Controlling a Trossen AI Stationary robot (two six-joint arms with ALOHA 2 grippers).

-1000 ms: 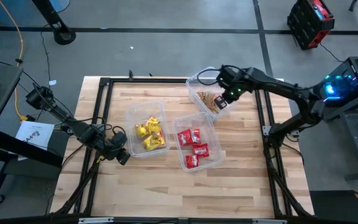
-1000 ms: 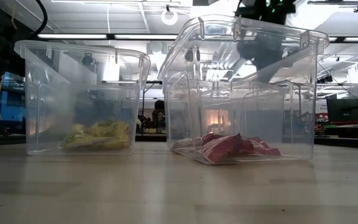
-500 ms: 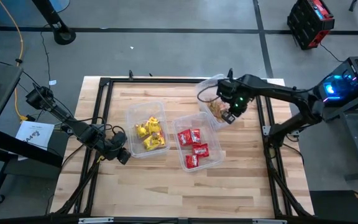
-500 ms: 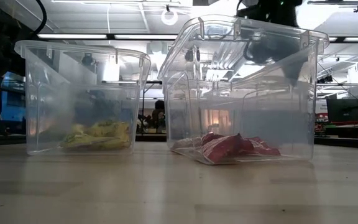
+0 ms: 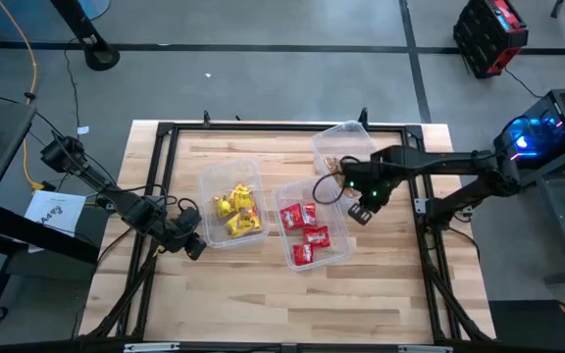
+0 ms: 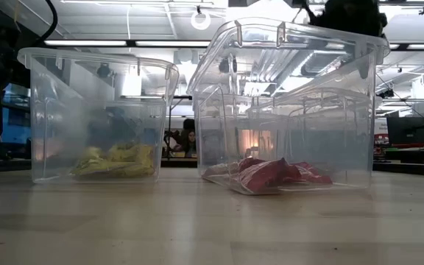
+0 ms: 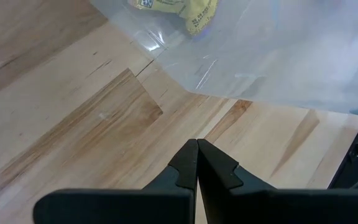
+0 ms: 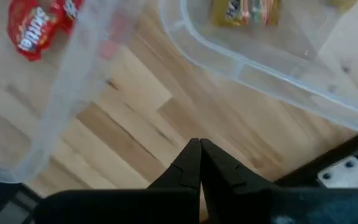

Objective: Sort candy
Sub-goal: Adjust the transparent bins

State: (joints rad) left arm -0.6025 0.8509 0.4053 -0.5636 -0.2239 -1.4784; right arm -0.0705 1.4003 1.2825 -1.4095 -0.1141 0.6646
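Note:
Three clear tubs stand on the wooden table. One holds yellow candy (image 5: 235,208) (image 6: 116,160) (image 7: 188,9), one red candy (image 5: 305,228) (image 6: 271,174) (image 8: 33,30), and the far one brown-gold candy (image 5: 339,167) (image 8: 244,10). My right gripper (image 5: 361,210) (image 8: 199,149) is shut and holds nothing. It hangs above bare wood between the red tub (image 8: 55,106) and the brown-gold tub (image 8: 272,71). My left gripper (image 5: 193,246) (image 7: 197,147) is shut and low, by the near left corner of the yellow tub (image 7: 278,68).
A black metal frame (image 5: 165,176) runs around the tabletop, with a rail (image 5: 422,206) just right of my right gripper. Bare wood (image 5: 263,299) lies along the near side of the table. Cables and equipment sit on the floor beyond the table.
My right gripper has moved from over the brown-gold tub toward the near edge, coming out over the gap beside the red tub. The brown-gold tub has slid a little toward the table's right. My left arm has kept still.

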